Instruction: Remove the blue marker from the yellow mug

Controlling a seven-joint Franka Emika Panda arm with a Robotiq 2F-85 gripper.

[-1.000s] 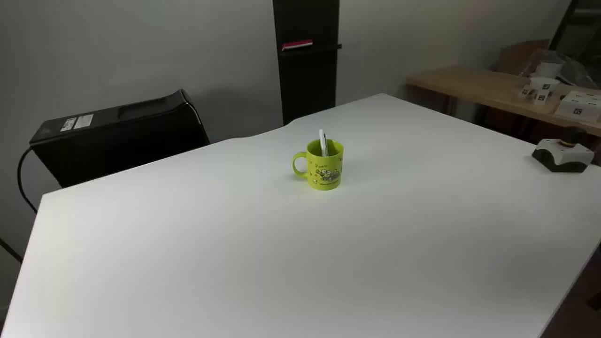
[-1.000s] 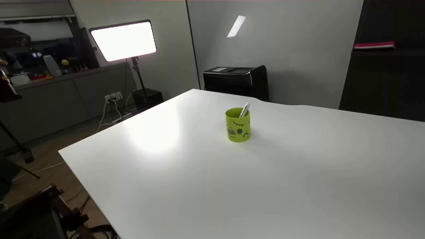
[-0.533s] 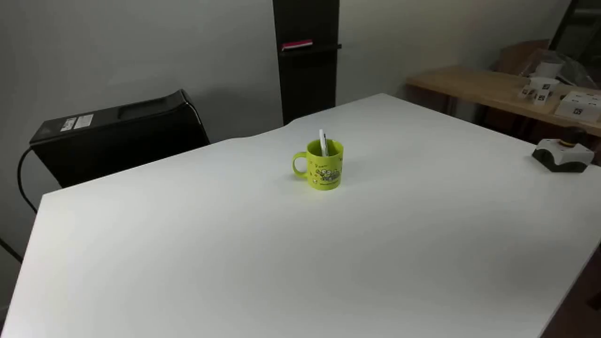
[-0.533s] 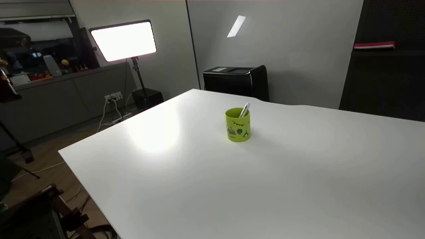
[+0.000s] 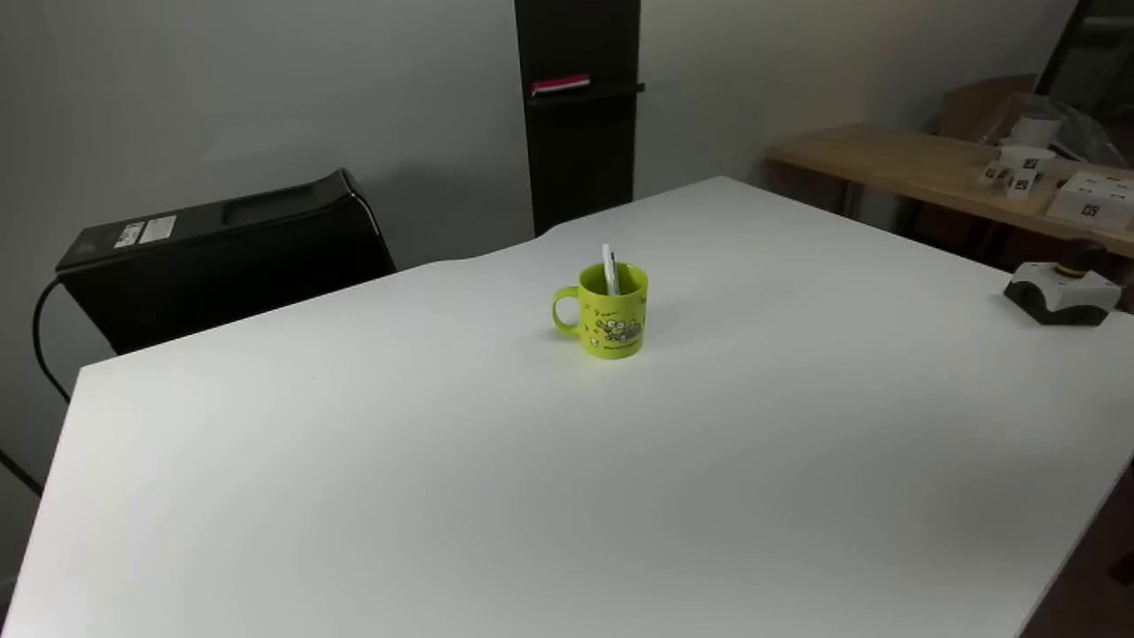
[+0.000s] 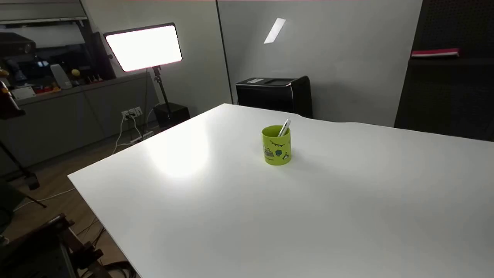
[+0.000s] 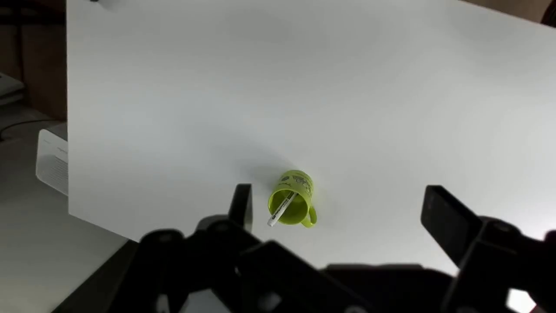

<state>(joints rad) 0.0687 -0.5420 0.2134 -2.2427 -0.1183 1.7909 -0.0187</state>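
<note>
The black two-fingered pincer [image 7: 343,213] is spread wide. Seen between its fingers [image 7: 239,204] in the wrist view, toward the left one and well apart from both, a slim white-barrelled marker [image 7: 284,208] leans inside a small yellow-green mug [image 7: 299,182], upright on the white surface [image 7: 369,108].

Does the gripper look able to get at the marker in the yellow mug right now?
Probably yes: the gripper is open, the marker sticks up out of the yellow mug, and nothing visible blocks it. Distance is hard to judge.
</note>
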